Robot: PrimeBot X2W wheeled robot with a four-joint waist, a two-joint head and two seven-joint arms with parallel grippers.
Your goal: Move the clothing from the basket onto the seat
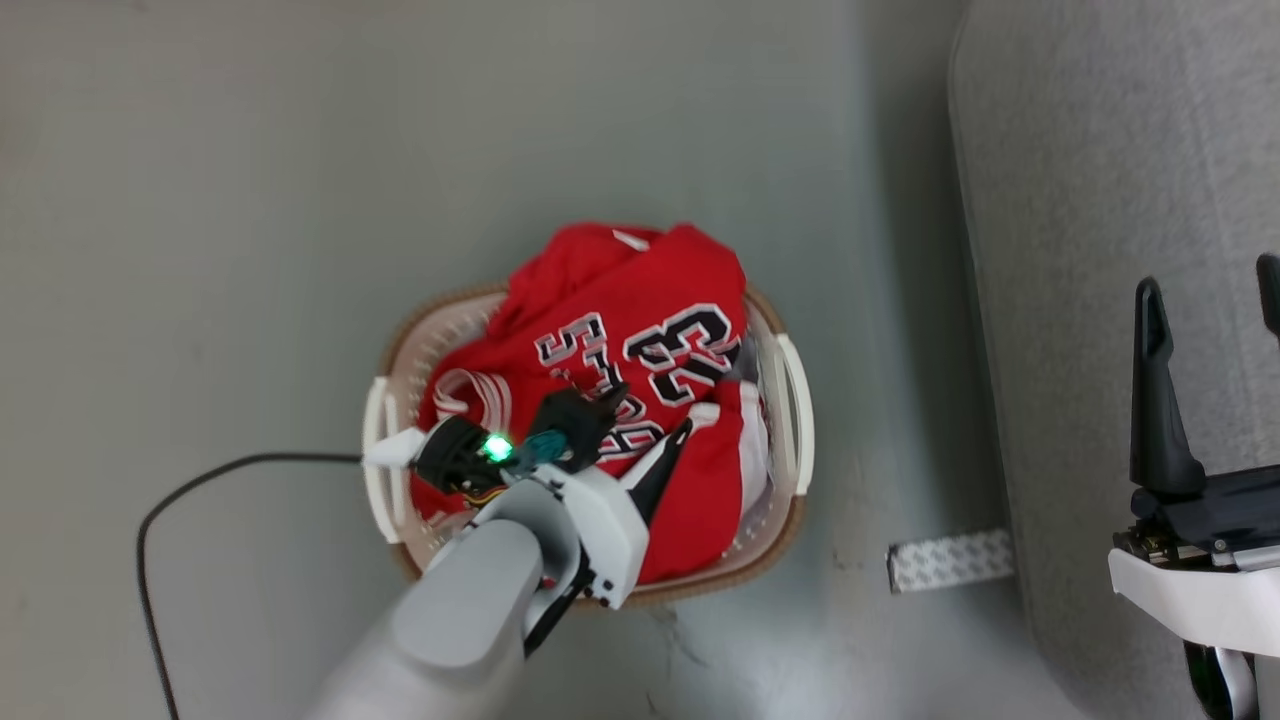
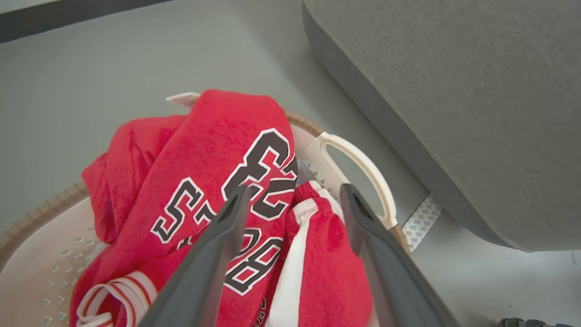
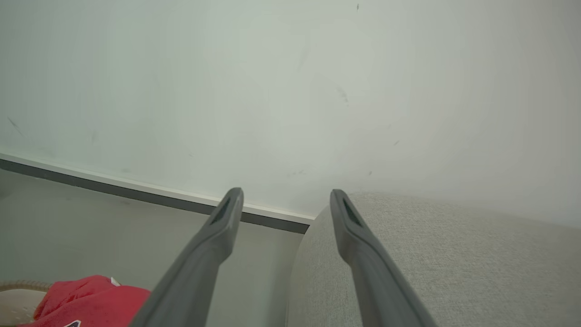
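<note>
The left gripper [image 1: 645,420], fingers spread wide and empty, hangs just over the clothing [image 1: 640,330] heaped in the basket [image 1: 425,345]. The jersey's 23 lies by its fingertips, and the heap runs lengthwise ahead of them. Beyond its right finger a loop handle [image 2: 363,168] stands before the seat [image 1: 1100,200], where the right gripper [image 1: 1208,290] hovers open and empty.

Basket [image 1: 772,545]: stood on the floor [image 1: 250,200], left of the seat [image 1: 1100,250], bare floor between them.
Clothing [image 1: 640,320]: lay in the basket, heaped above its rim.
Strip [image 1: 950,560]: lay flat on the floor between basket and seat, touching the seat's edge.
Cable [image 1: 300,457]: hung from the left tool, passing over the basket's left handle.
Left tool [image 1: 652,410]: hung over the clothing.
Right tool [image 1: 1208,280]: hung over the seat.
</note>
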